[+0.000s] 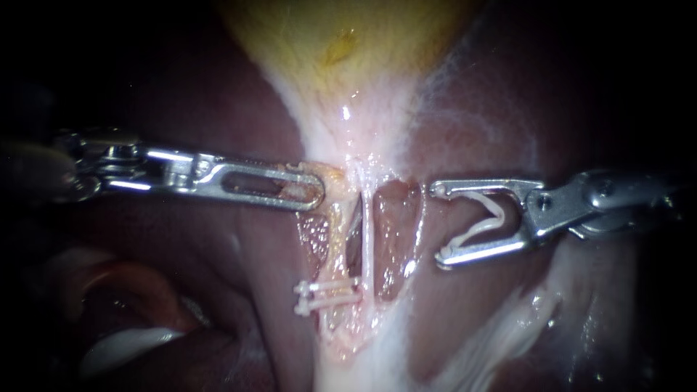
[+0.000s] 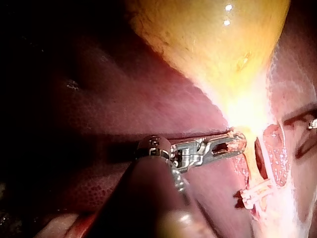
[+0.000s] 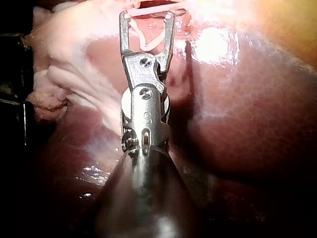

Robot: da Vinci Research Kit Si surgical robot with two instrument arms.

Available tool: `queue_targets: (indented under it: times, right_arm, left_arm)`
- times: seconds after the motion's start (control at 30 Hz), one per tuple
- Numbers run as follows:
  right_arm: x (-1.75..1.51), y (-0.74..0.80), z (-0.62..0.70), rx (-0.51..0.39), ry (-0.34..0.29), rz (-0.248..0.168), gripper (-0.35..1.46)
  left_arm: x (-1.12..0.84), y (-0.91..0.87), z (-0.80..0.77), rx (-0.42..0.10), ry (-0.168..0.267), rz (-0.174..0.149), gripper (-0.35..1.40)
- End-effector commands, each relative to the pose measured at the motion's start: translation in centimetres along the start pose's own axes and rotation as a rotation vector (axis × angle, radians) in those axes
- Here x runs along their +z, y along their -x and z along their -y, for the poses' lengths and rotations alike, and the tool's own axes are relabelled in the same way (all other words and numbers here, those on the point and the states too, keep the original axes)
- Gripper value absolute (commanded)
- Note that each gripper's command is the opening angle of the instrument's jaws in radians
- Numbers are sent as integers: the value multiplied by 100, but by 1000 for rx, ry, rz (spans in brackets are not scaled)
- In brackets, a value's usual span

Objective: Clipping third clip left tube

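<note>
The yellowish left tube (image 1: 335, 236) runs down from the gallbladder's neck, with the thin white right tube (image 1: 366, 232) just beside it. Two white clips (image 1: 327, 294) cross the left tube low down, seen also in the left wrist view as clips (image 2: 255, 193). My left instrument (image 1: 316, 190) (image 2: 240, 143) has its slotted jaws shut on tissue at the neck, at the top of the left tube. My right instrument (image 1: 436, 223) (image 3: 148, 14) stands right of both tubes, apart from them. Its jaws are spread wide and hold an unclosed white clip (image 1: 486, 218) (image 3: 148, 42).
The yellow gallbladder (image 1: 348, 43) (image 2: 213, 34) fills the top of the view. Dark red liver (image 1: 218, 109) (image 3: 237, 114) lies on both sides of the tubes. Pale fatty tissue (image 1: 508, 327) trails off at the lower right.
</note>
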Motion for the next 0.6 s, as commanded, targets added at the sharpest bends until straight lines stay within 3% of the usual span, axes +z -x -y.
queue_targets:
  times: [0.03,0.2,0.43,0.6]
  right_arm:
    - [0,0,0,-1,0,0,50]
    - [0,0,0,-1,1,0,50]
    - [0,0,-1,0,1,0,50]
    - [2,0,-1,0,2,0,50]
  left_arm:
    - [-1,0,0,0,1,0,-35]
    - [-15,6,10,-6,-6,-7,-35]
    - [-54,19,47,-32,-13,6,-35]
    - [-59,16,62,-29,-16,11,-35]
